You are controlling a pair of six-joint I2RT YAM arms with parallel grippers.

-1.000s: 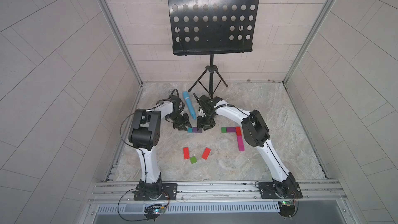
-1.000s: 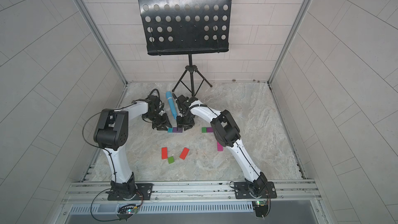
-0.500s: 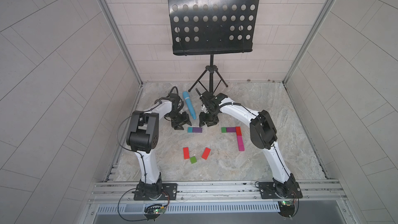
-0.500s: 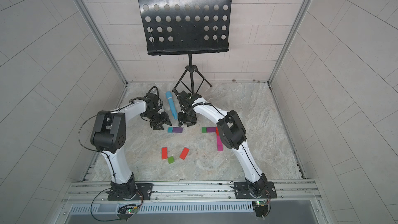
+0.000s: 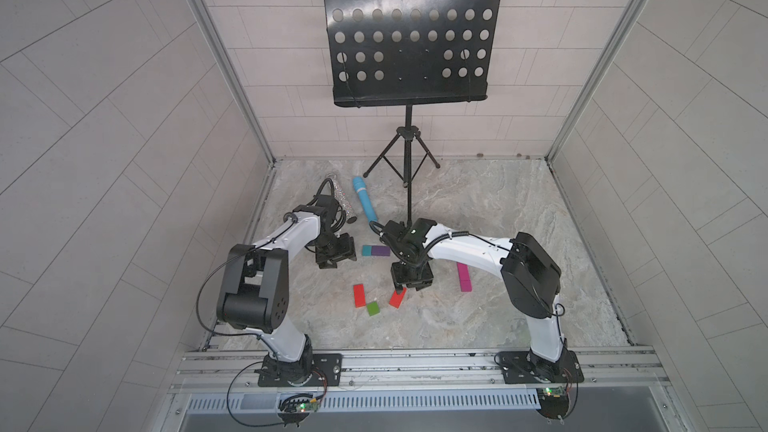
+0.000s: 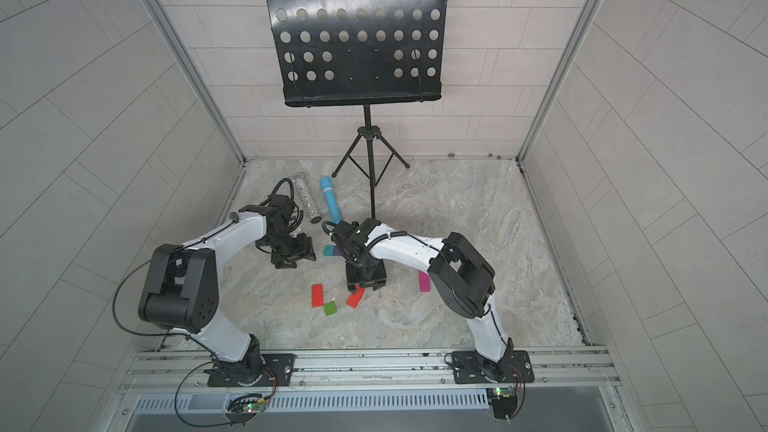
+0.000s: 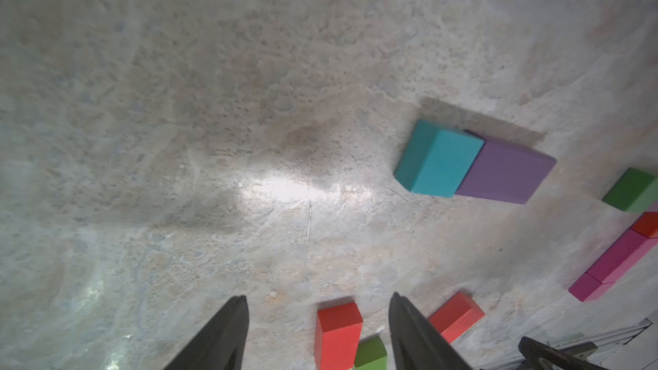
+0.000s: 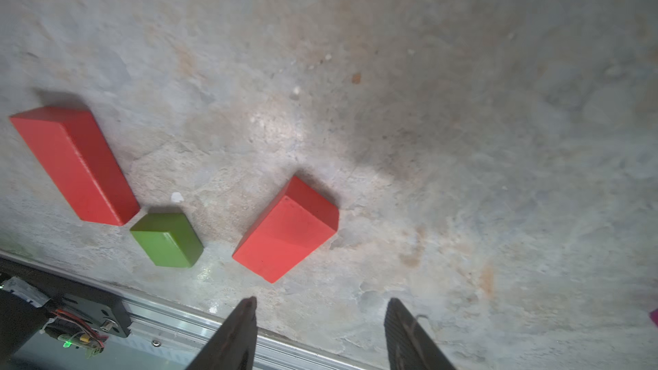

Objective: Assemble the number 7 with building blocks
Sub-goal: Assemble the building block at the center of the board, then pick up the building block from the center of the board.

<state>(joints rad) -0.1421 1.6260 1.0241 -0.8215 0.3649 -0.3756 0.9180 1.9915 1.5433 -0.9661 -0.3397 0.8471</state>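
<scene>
The building blocks lie flat on the stone floor. A teal square [image 5: 366,250] touches a purple block [image 5: 380,250] mid-floor. Nearer the front are a long red block [image 5: 359,295], a green square [image 5: 372,308] and a tilted red block [image 5: 397,297]. A magenta strip [image 5: 464,277] shows beside my right arm, which hides the blocks above it; in the left wrist view a green [image 7: 633,190] and a red block [image 7: 648,224] sit at its end. My left gripper [image 5: 334,257] hangs open, left of the teal square. My right gripper [image 5: 411,280] is open just behind the tilted red block [image 8: 285,233], holding nothing.
A blue microphone [image 5: 365,204] and a glittery silver tube [image 5: 344,203] lie at the back left. A black music stand [image 5: 409,176] rises on its tripod at the back centre. Tiled walls close three sides; a metal rail [image 5: 415,363] runs along the front.
Both grippers have opened. The left one drew back leftward from the teal-purple pair. The right one swung from that pair toward the front, over the tilted red block.
</scene>
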